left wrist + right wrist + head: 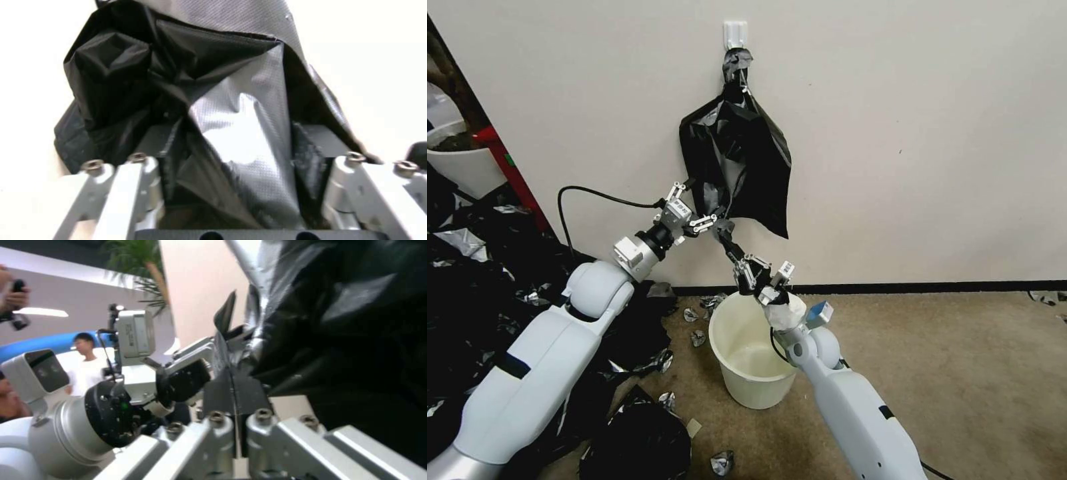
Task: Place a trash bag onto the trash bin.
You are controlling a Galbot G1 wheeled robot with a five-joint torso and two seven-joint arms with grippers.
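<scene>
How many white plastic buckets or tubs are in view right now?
2: the round cream-white plastic trash bin on the carpet under the right gripper, and a wider white tub at far left, partly cut off. More may be hidden.

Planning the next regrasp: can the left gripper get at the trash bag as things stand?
Probably yes: the left gripper sits open at the hanging trash bag's lower edge, film already between its fingers.
</scene>
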